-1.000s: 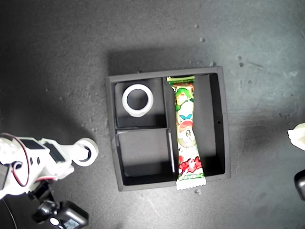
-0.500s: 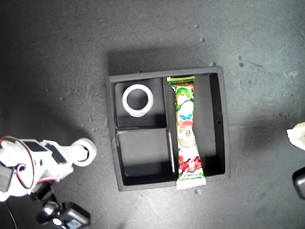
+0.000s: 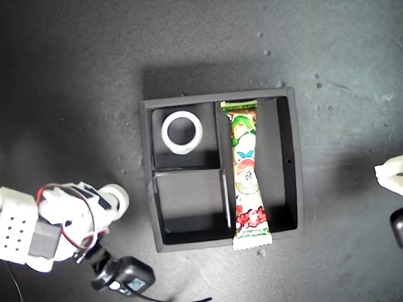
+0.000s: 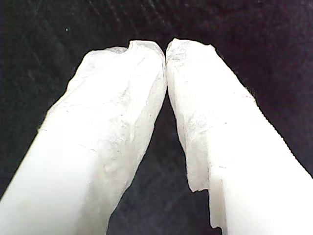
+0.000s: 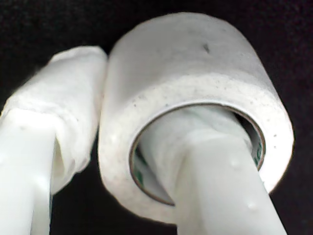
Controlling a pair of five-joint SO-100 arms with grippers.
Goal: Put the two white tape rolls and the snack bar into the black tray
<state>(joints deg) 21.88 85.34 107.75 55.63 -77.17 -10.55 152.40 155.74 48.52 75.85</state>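
Note:
The black tray (image 3: 146,182) sits mid-table in the exterior view. One white tape roll (image 3: 165,133) with a wide hole lies in its upper small compartment. The snack bar (image 3: 247,176) lies lengthwise in the long compartment, its lower crimped end over the wall. The lower small compartment holds nothing. My second gripper (image 3: 112,202) is left of the tray in the exterior view, shut on the thicker tape roll (image 3: 117,196). In the second wrist view one finger passes through that roll (image 5: 195,63) and the other presses its outside. My first gripper (image 4: 165,51) is shut on nothing over dark table.
A white finger of the other arm (image 3: 391,173) pokes in at the exterior view's right edge, with a dark part (image 3: 397,228) below it. A black camera module (image 3: 126,277) and cable hang under the arm at the exterior view's lower left. Small crumbs dot the dark table.
The arm at the exterior view's left has swung and its camera module has moved right, while the thick tape roll has stayed at about the same spot. The tray, ring roll and snack bar have not moved.

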